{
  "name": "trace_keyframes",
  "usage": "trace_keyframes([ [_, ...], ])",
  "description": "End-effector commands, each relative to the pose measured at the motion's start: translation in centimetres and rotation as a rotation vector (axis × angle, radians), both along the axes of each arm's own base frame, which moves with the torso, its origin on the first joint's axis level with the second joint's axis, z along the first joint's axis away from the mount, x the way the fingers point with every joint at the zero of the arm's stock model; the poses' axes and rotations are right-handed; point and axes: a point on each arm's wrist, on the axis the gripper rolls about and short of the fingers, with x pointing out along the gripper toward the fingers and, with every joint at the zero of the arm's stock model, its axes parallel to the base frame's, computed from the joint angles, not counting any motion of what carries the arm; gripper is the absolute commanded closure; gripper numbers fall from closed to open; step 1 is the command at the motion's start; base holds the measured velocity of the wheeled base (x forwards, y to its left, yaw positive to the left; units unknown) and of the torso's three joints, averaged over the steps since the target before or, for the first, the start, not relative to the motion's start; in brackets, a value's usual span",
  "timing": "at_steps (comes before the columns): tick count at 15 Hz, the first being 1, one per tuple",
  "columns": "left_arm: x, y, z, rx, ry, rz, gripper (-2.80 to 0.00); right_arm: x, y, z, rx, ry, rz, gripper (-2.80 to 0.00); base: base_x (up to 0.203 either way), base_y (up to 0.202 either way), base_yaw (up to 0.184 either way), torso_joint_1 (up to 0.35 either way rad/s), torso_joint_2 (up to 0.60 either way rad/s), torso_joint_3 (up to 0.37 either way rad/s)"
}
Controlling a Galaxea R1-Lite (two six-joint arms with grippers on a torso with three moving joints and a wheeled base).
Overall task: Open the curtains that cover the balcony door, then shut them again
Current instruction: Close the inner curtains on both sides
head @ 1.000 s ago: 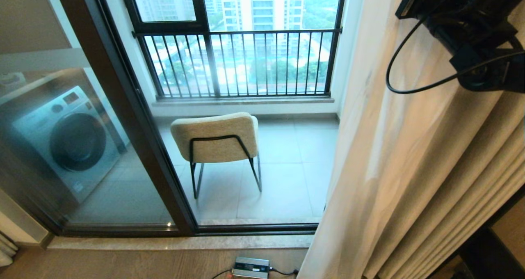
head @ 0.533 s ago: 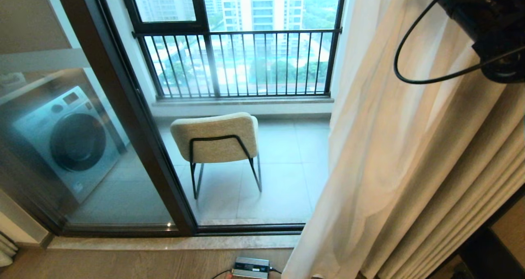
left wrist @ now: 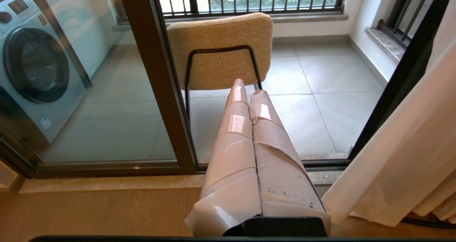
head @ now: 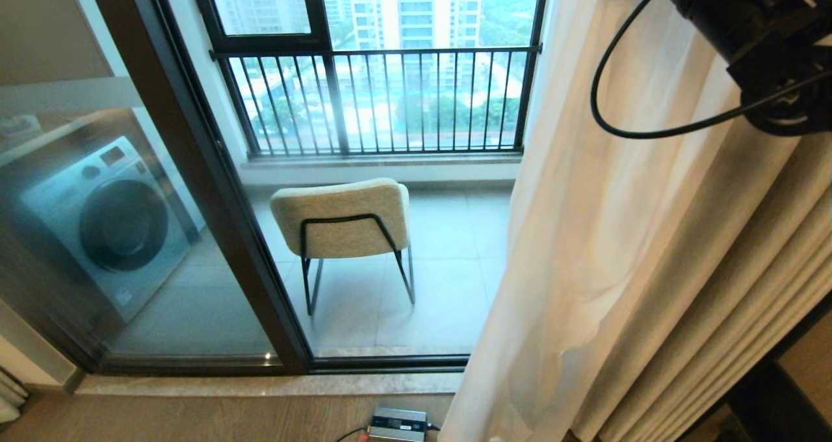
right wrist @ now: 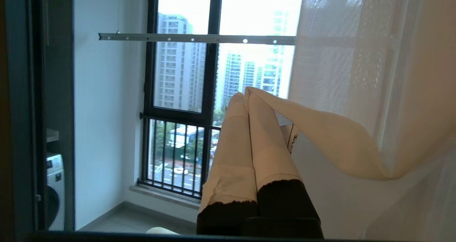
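My right gripper (right wrist: 245, 94) is clamped on a fold of the sheer curtains (head: 624, 234), which fill the right half of the head view, gathered clear of the balcony door (head: 214, 188) at left. So the opening looks done; I judge the closing pull only begun. My left gripper (left wrist: 249, 89) sits pressed together, empty, parked low.

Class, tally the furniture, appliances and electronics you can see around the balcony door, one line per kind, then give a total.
Cream upholstered chair with black metal frame: 1
Silver front-loading washing machine: 1
Small grey electronic box with cable on the floor: 1
Total: 3
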Motion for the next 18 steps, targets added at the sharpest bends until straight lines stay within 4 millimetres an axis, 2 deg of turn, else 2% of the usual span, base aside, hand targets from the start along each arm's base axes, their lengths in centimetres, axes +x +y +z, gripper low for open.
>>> trace_keyframes([
  [1, 0.0, 0.0, 0.0, 0.000, -0.001, 0.000, 0.00, -0.4, 1.6, -0.5, -0.005, 0.001, 0.022, 0.00, 0.000, 0.000, 0.000, 0.000, 0.00, 0.000],
  [10, 0.0, 0.0, 0.0, 0.000, -0.001, 0.001, 0.00, -1.4, 5.7, -1.4, 0.007, 0.020, 0.053, 0.00, 0.000, 0.000, 0.000, 0.000, 0.00, 0.000],
  [18, 0.0, 0.0, 0.0, 0.000, -0.001, 0.001, 0.00, -1.2, 5.4, -1.5, 0.014, 0.025, 0.037, 0.00, 0.000, 0.000, 0.000, 0.000, 0.00, 0.000],
])
